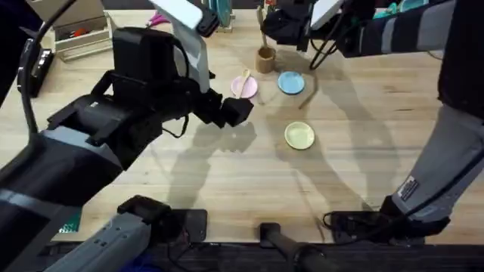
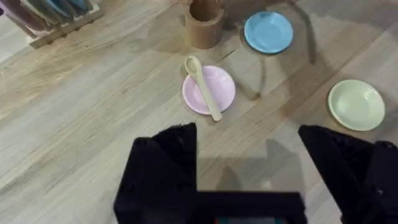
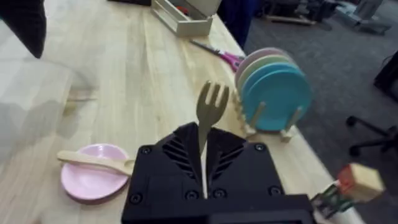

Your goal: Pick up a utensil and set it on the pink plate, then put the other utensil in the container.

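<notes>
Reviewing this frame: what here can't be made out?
- Fork: lower handle hidden between the right end effector fingers, right wrist view.
- Container: top cut off by the left wrist view's edge, inside unseen.
- Spoon on the pink plate: too small overhead for detail.
- Right end effector overhead: dark against clutter, grip unreadable there.

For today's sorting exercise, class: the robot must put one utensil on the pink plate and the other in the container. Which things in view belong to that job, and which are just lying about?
Belong to the job:
wooden spoon, lying on the pink plate
wooden fork, held in the right gripper
brown container

Just lying about:
blue plate
yellow plate
rack of plates
scissors
</notes>
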{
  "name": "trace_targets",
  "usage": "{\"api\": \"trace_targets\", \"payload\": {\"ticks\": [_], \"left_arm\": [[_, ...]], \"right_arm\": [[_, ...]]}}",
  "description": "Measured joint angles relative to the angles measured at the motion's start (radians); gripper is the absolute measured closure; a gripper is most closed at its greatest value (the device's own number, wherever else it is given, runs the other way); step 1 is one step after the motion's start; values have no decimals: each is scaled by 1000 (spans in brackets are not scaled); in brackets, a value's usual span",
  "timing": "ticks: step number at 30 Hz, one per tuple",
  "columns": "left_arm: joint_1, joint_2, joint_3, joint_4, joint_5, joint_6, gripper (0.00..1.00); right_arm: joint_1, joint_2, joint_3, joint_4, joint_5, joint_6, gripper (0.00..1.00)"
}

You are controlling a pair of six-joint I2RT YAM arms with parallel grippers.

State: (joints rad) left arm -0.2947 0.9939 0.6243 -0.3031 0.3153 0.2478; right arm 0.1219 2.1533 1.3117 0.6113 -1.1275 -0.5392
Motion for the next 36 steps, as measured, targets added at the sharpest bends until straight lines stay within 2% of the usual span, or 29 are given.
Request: {"api": "trace_targets", "payload": {"ticks": [12,16,27,31,34,35,36], "left_arm": [[0,0,0,0,0,0,7],[0,0,0,0,0,0,7],[0,0,0,0,0,0,7],[0,0,0,0,0,0,8],[0,0,0,0,0,0,7],[0,0,0,0,0,0,7],[0,0,0,0,0,0,7]], "right_arm": [[4,46,0,-25,9,19,953],[4,63,0,-34,10,35,794],[4,64,0,-38,10,73,545],[4,64,0,3,-7,118,325],[1,64,0,60,-36,170,80],[-1,64,0,79,-45,193,26],[-3,64,0,91,-51,213,12]]}}
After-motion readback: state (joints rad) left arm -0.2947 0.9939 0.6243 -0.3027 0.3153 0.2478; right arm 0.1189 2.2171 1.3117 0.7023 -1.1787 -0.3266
